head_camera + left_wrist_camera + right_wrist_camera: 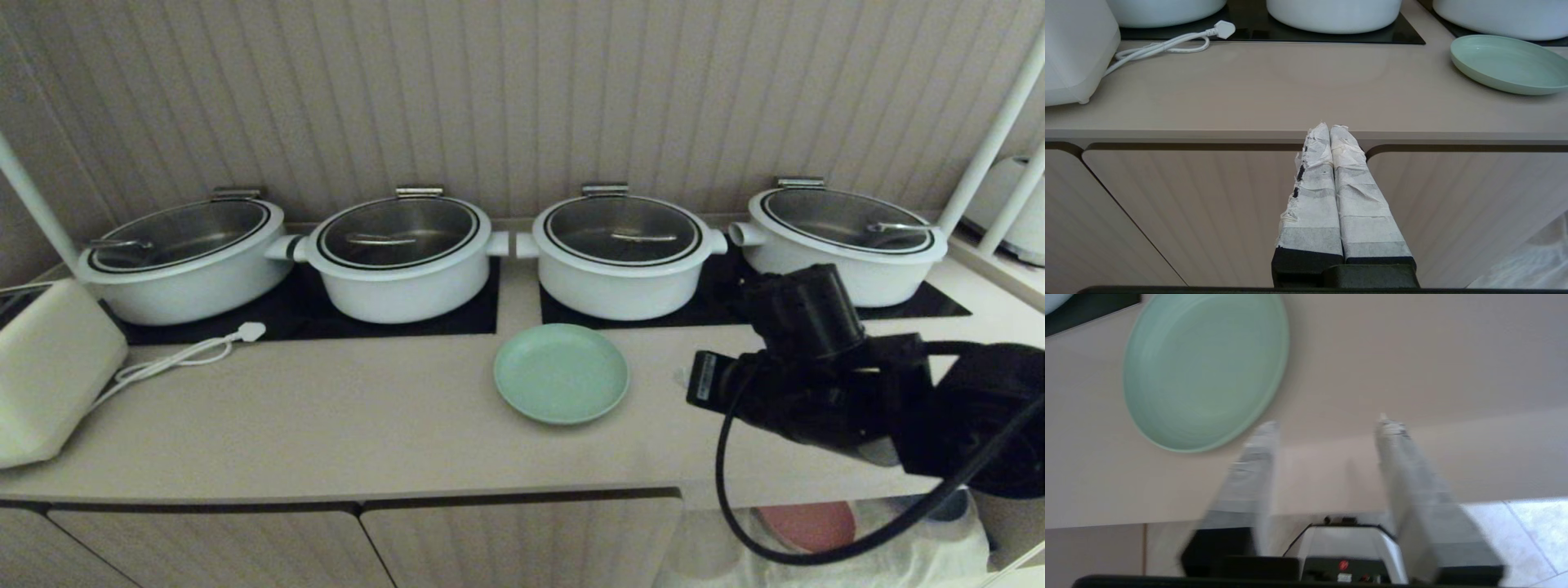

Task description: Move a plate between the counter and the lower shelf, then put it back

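Right claw (1327, 424): open, its two tape-wrapped fingers (1404, 465) stand well apart with nothing between them; it hovers over the front part of the tabletop, just beside the plate and not touching it.
Right arm (824, 384): black, reaches in from the right of the head view, above the tabletop's front edge, a black cable looping down below it.
Left claw (1329, 128): closed, its two white-taped fingers (1314, 196) press together and grip nothing; it is held low in front of the cupboard doors, its tips level with the tabletop's front edge.
Plate (561, 372): pale mint green, round, lying flat on the tabletop in front of the third pot from the left, clear of the black hob panels.
Tabletop (326, 425): long and beige, with black glass hob panels (424, 314) set in along the back.
Pots (620, 253): four white pots with glass lids, standing in a row on the hob panels.
Left end: a white appliance (45, 371) with its white cord and plug (249, 331) lying on the tabletop.
Lower shelf (816, 563): open recess below the tabletop at right, draped in off-white cloth; a pink plate (804, 523) lies there, partly hidden by the arm's cable.
Cupboard doors (245, 547): beige, ribbed, closed, beneath the tabletop on the left.
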Controlling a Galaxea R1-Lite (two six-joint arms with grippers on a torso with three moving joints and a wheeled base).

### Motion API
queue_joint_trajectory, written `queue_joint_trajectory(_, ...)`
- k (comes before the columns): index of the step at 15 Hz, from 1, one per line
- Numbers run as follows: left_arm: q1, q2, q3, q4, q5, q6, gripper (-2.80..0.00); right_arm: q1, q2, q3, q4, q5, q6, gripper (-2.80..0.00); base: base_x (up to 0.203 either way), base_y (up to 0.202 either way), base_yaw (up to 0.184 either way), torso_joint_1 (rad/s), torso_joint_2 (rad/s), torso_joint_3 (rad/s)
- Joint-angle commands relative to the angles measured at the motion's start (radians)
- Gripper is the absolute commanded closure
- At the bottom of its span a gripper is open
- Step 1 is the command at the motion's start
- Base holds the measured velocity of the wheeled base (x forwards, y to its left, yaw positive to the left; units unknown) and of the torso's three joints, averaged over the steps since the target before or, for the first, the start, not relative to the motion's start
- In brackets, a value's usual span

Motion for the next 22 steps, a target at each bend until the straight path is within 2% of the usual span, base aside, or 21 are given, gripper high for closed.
queue_joint_trajectory(1,0.0,0.0,0.0,-0.001,0.001,-0.001,0.0,0.008,-0.072,0.122,-0.107,-0.04,0.001,0.0,0.0,0.0,0.0,0.0,0.0,0.0)
queue_joint_trajectory(5,0.0,0.0,0.0,-0.001,0.001,-0.001,0.0,-0.006,-0.18,0.305,-0.382,-0.09,-0.006,0.0,0.0,0.0,0.0,0.0,0.0,0.0)
queue_joint_trajectory(10,0.0,0.0,0.0,-0.001,0.001,-0.001,0.0,-0.151,-0.339,0.417,-0.43,-0.093,-0.091,0.0,0.0,0.0,0.0,0.0,0.0,0.0)
queue_joint_trajectory(11,0.0,0.0,0.0,-0.001,0.001,-0.001,0.0,-0.167,-0.378,0.466,-0.444,-0.094,-0.117,0.0,0.0,0.0,0.0,0.0,0.0,0.0)
queue_joint_trajectory(13,0.0,0.0,0.0,-0.001,0.001,-0.001,0.0,-0.254,-0.46,0.559,-0.543,-0.087,-0.233,0.0,0.0,0.0,0.0,0.0,0.0,0.0)
queue_joint_trajectory(14,0.0,0.0,0.0,-0.001,0.001,-0.001,0.0,-0.273,-0.502,0.603,-0.586,-0.085,-0.266,0.0,0.0,0.0,0.0,0.0,0.0,0.0)
queue_joint_trajectory(17,0.0,0.0,0.0,-0.001,0.001,-0.001,0.0,-0.288,-0.649,0.713,-0.632,-0.087,-0.31,0.0,0.0,0.0,0.0,0.0,0.0,0.0)
queue_joint_trajectory(19,0.0,0.0,0.0,-0.001,0.001,-0.001,0.0,-0.312,-0.821,0.77,-0.626,-0.08,-0.392,0.0,0.0,0.0,0.0,0.0,0.0,0.0)
queue_joint_trajectory(21,0.0,0.0,0.0,-0.001,0.001,-0.001,0.0,-0.327,-0.936,0.801,-0.595,-0.031,-0.492,0.0,0.0,0.0,0.0,0.0,0.0,0.0)
queue_joint_trajectory(22,0.0,0.0,0.0,-0.001,0.001,-0.001,0.0,-0.34,-0.964,0.816,-0.569,0.042,-0.516,0.0,0.0,0.0,0.0,0.0,0.0,0.0)
